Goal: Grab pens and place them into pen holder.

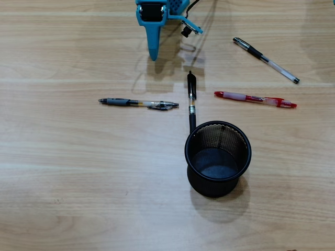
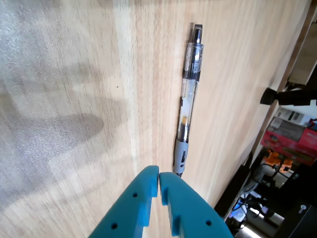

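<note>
Teal plastic jaws (image 2: 158, 181) are sitting closed together, gripping nothing, above the pale wooden counter (image 1: 78, 172). Four slim pens are lying on it beyond the round black wire-mesh pen holder (image 1: 218, 157), the all-black pen (image 1: 191, 99) touching its rim.

overhead view straight down on wooden table (image 1: 78, 183), wrist view low behind gripper (image 2: 159, 181), close, probably both catch grey-sleeved pen (image 2: 187, 104)

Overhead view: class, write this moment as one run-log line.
gripper shut, empty | holder empty | four pens on table, none placed
</note>
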Controlling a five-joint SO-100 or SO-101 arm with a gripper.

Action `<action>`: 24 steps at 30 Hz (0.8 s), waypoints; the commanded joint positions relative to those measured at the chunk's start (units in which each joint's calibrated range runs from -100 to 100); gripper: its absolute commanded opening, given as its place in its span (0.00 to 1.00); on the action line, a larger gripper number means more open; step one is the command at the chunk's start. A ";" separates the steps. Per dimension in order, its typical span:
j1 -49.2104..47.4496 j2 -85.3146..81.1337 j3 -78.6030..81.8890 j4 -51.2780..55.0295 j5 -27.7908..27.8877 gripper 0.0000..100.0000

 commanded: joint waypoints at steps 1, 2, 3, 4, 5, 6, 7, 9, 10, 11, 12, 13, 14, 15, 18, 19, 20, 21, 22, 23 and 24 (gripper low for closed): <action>0.52 -0.76 0.16 -0.44 -0.13 0.02; 0.52 -0.76 0.16 -0.44 -0.13 0.02; 0.52 -0.76 0.16 -0.44 -0.13 0.02; 0.52 -0.76 0.16 -0.44 -0.13 0.02; 0.52 -0.76 0.16 -0.44 -0.13 0.02; 0.52 -0.76 0.16 -0.44 -0.13 0.02; 0.52 -0.76 0.16 -0.44 -0.13 0.02; 0.52 -0.76 0.16 -0.44 -0.13 0.02; 0.52 -0.76 0.16 -0.44 -0.13 0.02; 0.52 -0.76 0.16 -0.44 -0.13 0.02; 0.52 -0.76 0.16 -0.44 -0.13 0.02; 0.52 -0.76 0.16 -0.44 -0.13 0.02; 0.52 -0.76 0.16 -0.44 -0.13 0.02; 0.52 -0.76 0.16 -0.44 -0.13 0.02; 0.52 -0.76 0.16 -0.44 -0.13 0.02; 0.52 -0.76 0.16 -0.44 -0.13 0.02; 0.52 -0.76 0.16 -0.44 -0.18 0.02; 0.62 -0.76 0.16 -0.44 -0.18 0.02; 0.62 -0.68 0.07 -0.44 -0.18 0.02; 0.62 -0.43 0.07 -0.44 -0.18 0.02; 0.62 -0.34 -0.11 -0.44 -0.18 0.02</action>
